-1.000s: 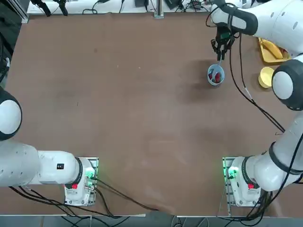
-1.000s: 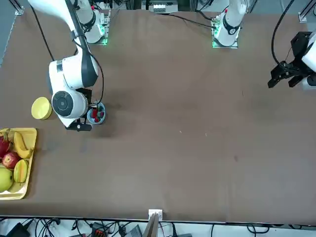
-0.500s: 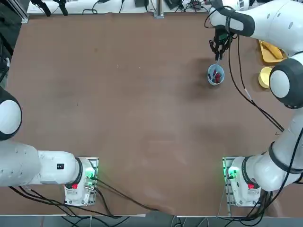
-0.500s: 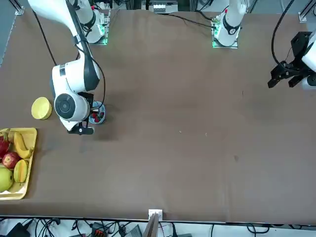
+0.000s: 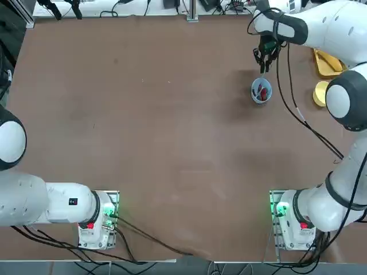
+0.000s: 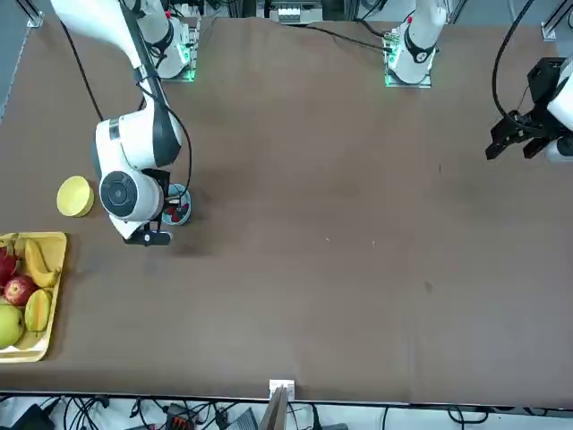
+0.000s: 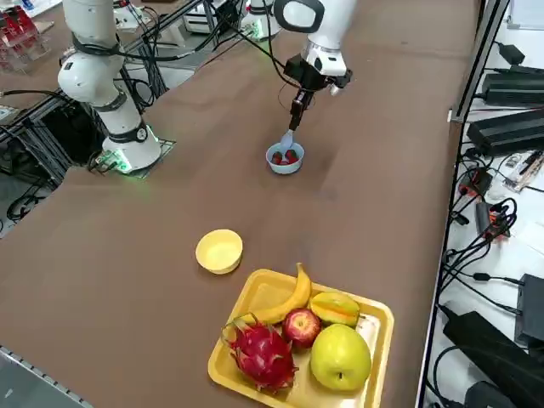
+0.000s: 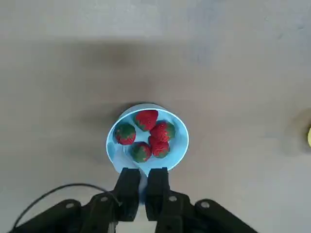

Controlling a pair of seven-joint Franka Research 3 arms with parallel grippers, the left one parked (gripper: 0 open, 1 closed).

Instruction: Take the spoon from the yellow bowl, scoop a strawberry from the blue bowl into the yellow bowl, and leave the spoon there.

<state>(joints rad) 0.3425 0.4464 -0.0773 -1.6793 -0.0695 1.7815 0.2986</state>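
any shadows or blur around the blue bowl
Right wrist view: soft dark shadow beside the blue bowl, strawberries clear; top view: faint shadow left of the bowl, right gripper above it; right side view: spoon readable

The right arm [image 5: 328, 25] wears glossy white shells with rounded edges, broken by dark grey bands at its joints and round, pale caps ringed in grey. Its base [image 5: 295, 220], by the tabletop's [image 5: 172, 143] near edge, shows a green glow and a small red patch. Black cables [image 5: 309, 127] loop loosely along it. The right gripper [image 8: 143, 194] is matte black and angular, with blocky fingers, round silvery screws [image 8: 205, 205] and one thin black cable [image 8: 63, 187] curving beside it
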